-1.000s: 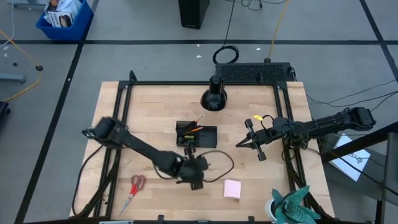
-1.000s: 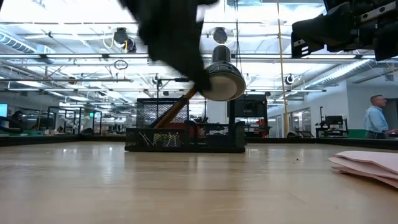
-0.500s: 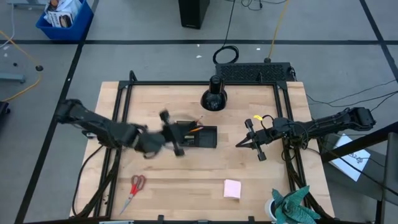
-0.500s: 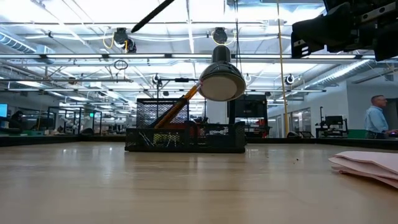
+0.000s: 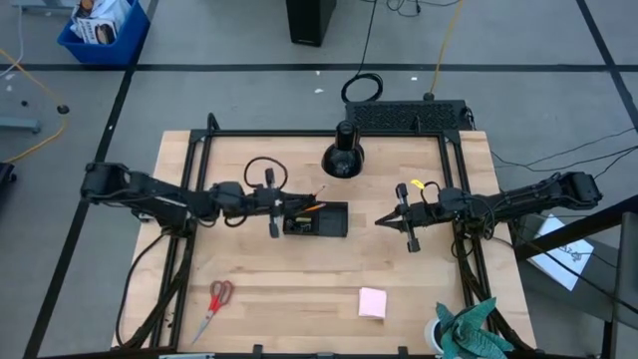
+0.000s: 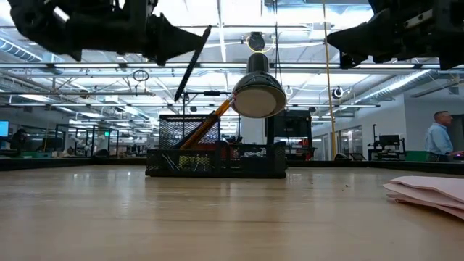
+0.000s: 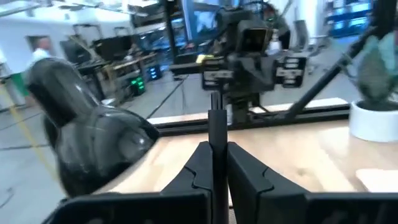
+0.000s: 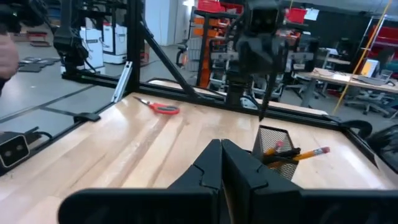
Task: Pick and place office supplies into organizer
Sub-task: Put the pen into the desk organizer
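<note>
My left gripper (image 5: 289,207) hovers at the left end of the organizer (image 5: 317,217), shut on a thin black pen (image 6: 190,69). The organizer is a black mesh tray, and orange pencils (image 6: 206,123) lean inside it. Red-handled scissors (image 5: 214,299) lie near the table's near left corner. A pink sticky-note pad (image 5: 372,302) lies near the near edge. My right gripper (image 5: 382,221) hangs shut in the air to the right of the organizer, touching nothing. My left gripper pinches the black pen near its upper end (image 7: 216,134) between the two fingers (image 7: 242,168). The fingers come level from the table's left and lie across the pen. The pen is lifted clear and hangs tilted below them, its lower end (image 8: 261,115) above the organizer's left end.
A round black cone-shaped object (image 5: 342,158) stands just beyond the organizer toward the far edge. A black frame (image 5: 199,170) runs along the table's sides. A green plant in a pot (image 5: 464,334) sits at the near right corner. A person (image 6: 437,134) stands in the room behind.
My left gripper has swung from the near middle of the table toward the far left and has risen. It now sits beside the organizer's left end, and the pen hangs tilted from it. My right gripper has shifted a little.
</note>
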Action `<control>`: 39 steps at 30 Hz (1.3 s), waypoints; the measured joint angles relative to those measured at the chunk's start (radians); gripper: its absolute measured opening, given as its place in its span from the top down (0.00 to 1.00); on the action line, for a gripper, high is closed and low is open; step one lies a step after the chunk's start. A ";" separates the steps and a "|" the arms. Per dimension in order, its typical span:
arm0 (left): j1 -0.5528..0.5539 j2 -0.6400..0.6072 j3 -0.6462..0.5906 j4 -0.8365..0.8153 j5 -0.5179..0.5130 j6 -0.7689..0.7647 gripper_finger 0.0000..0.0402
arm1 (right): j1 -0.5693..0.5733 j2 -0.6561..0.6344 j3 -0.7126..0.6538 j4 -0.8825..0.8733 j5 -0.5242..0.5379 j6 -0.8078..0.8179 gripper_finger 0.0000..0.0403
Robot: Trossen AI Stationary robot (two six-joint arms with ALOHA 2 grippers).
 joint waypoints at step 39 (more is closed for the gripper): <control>0.219 0.308 -0.017 0.057 0.243 -0.062 0.92 | -0.002 0.000 0.000 0.099 -0.006 -0.017 1.00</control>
